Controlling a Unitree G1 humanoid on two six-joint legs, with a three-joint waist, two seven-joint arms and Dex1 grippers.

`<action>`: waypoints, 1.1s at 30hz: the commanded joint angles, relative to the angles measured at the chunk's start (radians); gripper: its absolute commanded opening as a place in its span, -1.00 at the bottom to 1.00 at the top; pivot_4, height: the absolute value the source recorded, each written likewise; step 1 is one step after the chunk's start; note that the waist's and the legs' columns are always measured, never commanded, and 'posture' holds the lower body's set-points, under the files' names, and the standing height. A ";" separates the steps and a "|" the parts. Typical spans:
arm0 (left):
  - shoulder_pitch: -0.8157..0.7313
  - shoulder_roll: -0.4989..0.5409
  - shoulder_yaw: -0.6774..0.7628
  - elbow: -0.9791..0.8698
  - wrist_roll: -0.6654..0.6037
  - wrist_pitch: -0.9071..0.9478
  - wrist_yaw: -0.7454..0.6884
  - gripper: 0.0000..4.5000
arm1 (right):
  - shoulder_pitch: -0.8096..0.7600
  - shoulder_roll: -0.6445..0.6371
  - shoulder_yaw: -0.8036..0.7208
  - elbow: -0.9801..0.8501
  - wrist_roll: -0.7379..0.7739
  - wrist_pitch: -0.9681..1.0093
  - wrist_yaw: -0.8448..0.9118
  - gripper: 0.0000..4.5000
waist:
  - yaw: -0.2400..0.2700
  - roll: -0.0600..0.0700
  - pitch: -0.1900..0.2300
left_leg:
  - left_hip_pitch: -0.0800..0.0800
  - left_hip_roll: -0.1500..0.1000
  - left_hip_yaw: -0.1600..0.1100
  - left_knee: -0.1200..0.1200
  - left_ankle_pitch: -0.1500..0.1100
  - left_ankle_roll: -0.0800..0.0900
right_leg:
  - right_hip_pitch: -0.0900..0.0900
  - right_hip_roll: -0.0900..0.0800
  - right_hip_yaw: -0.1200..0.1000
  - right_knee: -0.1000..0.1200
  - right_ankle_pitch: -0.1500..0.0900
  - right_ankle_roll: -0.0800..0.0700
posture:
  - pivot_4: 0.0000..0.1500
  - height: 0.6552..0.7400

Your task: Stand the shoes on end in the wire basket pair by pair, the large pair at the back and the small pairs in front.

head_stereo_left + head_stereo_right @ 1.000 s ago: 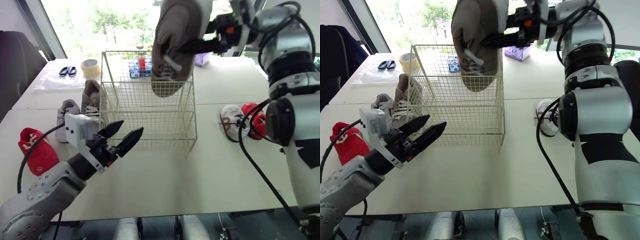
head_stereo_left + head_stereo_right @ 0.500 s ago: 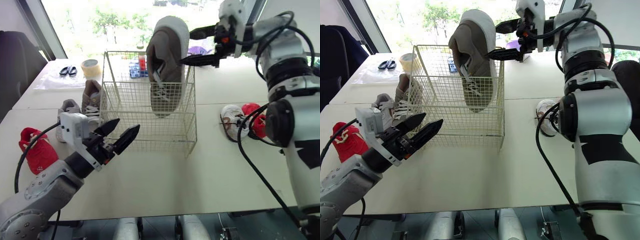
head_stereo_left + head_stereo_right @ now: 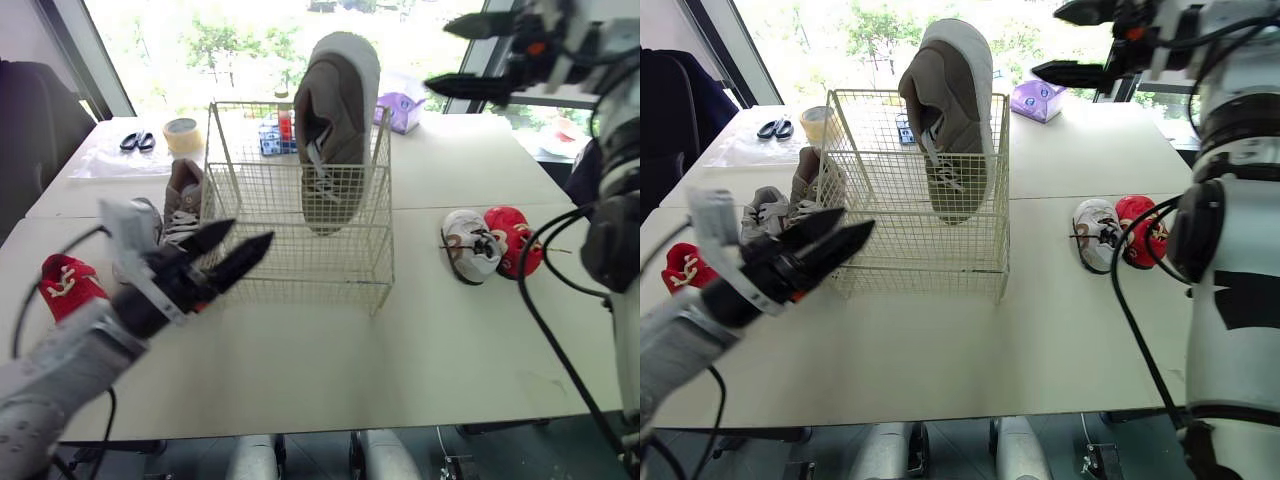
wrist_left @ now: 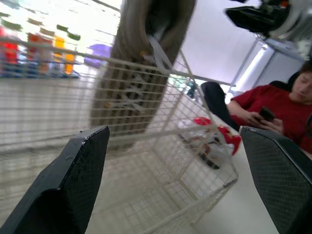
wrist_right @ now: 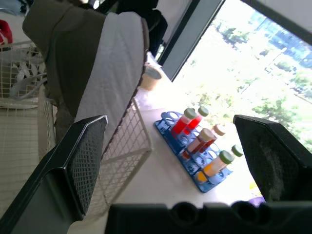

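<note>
A pale surface (image 3: 430, 340) stretches from the near edge to the windows at the far side. A wire basket (image 3: 300, 262) stands on it, a little left of centre. Inside the basket, on its right side, a large brown shoe (image 3: 335, 130) stands on end with its toe down. Its heel rises well above the rim, its laces face left and near, and its pale sole is turned to the right. A second large brown shoe (image 3: 183, 192) lies on the surface just beside the basket's left wall. The left end effector (image 3: 250, 232) hovers near the basket's near-left corner, its two black fingers spread apart and holding nothing. The right end effector (image 3: 437, 52) hangs high on the far right, well apart from the standing shoe, its fingers wide open and empty too. To the right of the basket a small white shoe (image 3: 468, 245) and a small red shoe (image 3: 512, 240) lie touching side by side. A small grey shoe (image 3: 762, 210) sits left of the second large brown shoe, and the other small red shoe (image 3: 65, 285) lies near the surface's left edge. Beyond the basket are a blue rack of bottles (image 3: 278, 135) and a purple box (image 3: 403, 112). A tape roll (image 3: 180, 132) and scissors (image 3: 134, 141) lie at the far left. In the left wrist view a person in a red top (image 4: 273, 109) sits beyond the surface.
</note>
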 commanded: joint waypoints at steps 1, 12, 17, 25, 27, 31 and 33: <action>-0.032 0.097 0.193 0.159 -0.039 0.014 0.008 0.93 | 0.074 -0.045 -0.080 -0.255 0.119 0.224 -0.027 1.00 | -0.004 0.000 0.000 | 0.001 0.000 0.001 0.000 0.000 0.000 | 0.000 0.000 0.000 0.000 0.000 0.000 | 1.00 -1.00; -0.503 0.332 -0.241 0.766 0.313 0.298 0.011 0.93 | 0.698 -0.211 -0.146 -1.573 0.595 1.347 -0.210 1.00 | 0.011 0.000 0.000 | 0.005 0.000 0.000 -0.002 0.001 -0.001 | 0.004 0.002 -0.004 0.000 0.000 0.001 | 1.00 -1.00; -0.824 0.235 -0.472 1.100 0.606 0.390 -0.148 0.93 | 0.849 -0.215 -0.188 -1.853 0.752 1.476 -0.305 1.00 | 0.009 -0.005 0.000 | 0.005 0.000 0.000 -0.001 0.001 -0.001 | 0.006 0.002 -0.004 -0.001 0.001 0.002 | 1.00 -1.00; -1.146 0.087 -0.623 1.521 0.956 0.302 -0.488 0.93 | 0.990 -0.080 -0.198 -2.010 0.815 1.515 -0.561 1.00 | -0.001 -0.016 0.000 | 0.002 0.001 0.001 -0.002 0.000 0.000 | 0.004 0.001 -0.004 -0.002 0.002 0.004 | 1.00 -1.00; -1.189 0.066 -0.625 1.598 1.016 0.282 -0.543 0.93 | 0.998 -0.065 -0.222 -2.029 0.850 1.544 -0.599 1.00 | -0.001 -0.016 0.000 | 0.002 0.001 0.001 -0.002 0.000 0.000 | 0.003 0.002 -0.004 -0.002 0.002 0.004 | 1.00 -1.00; -1.223 0.020 -0.630 1.691 1.115 0.245 -0.653 0.93 | 1.006 -0.078 -0.249 -2.047 0.911 1.573 -0.651 1.00 | -0.001 -0.016 0.000 | 0.003 0.001 0.000 -0.002 0.000 0.000 | 0.003 0.002 -0.004 -0.002 0.002 0.004 | 1.00 -1.00; -1.229 -0.014 -0.622 1.724 1.158 0.204 -0.680 0.93 | 0.988 -0.087 -0.257 -2.038 0.943 1.576 -0.671 1.00 | 0.002 -0.016 0.000 | 0.003 0.001 0.000 -0.002 0.000 0.000 | 0.004 0.002 -0.004 -0.001 0.002 0.004 | 1.00 -1.00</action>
